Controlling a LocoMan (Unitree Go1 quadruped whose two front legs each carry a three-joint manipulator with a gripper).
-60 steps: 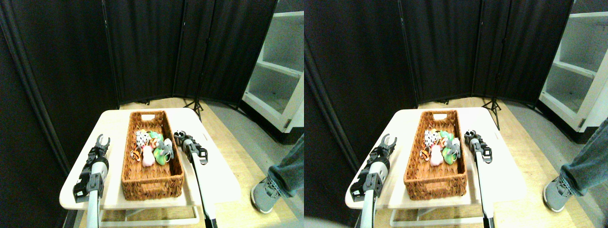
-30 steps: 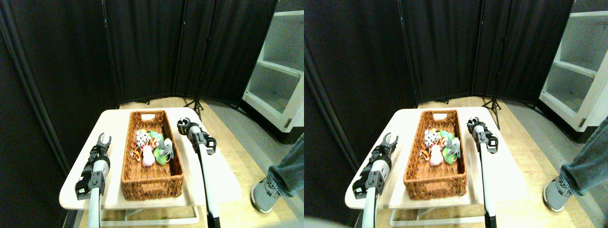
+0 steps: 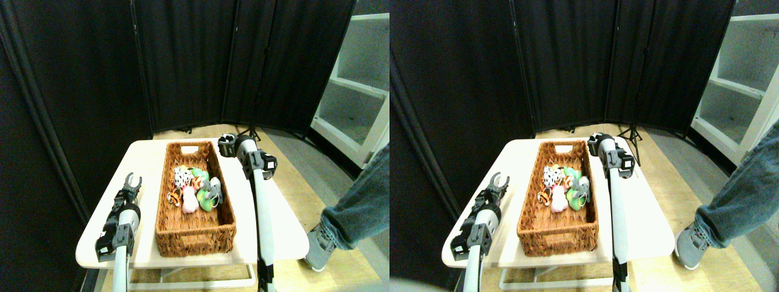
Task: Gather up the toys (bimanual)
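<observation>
all the toys [image 3: 195,187] sit piled in the brown basket [image 3: 193,234] on the table [image 3: 146,155], none left outside, so the job looks done, and the left gripper [image 3: 131,180] and right gripper [image 3: 226,146] are both open and hold nothing.

toys [image 3: 195,187] all piled up mid wicker basket [image 3: 195,234]: spotted, green, grey, pink, striped orange ones, touching.

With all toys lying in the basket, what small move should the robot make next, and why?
Probably pull the right end effector back toward the robot's body. The toys already sit together inside the wicker basket, none shows on the table, and that end effector hangs high near the basket's far right corner carrying nothing. The left end effector rests open beside the basket.
</observation>
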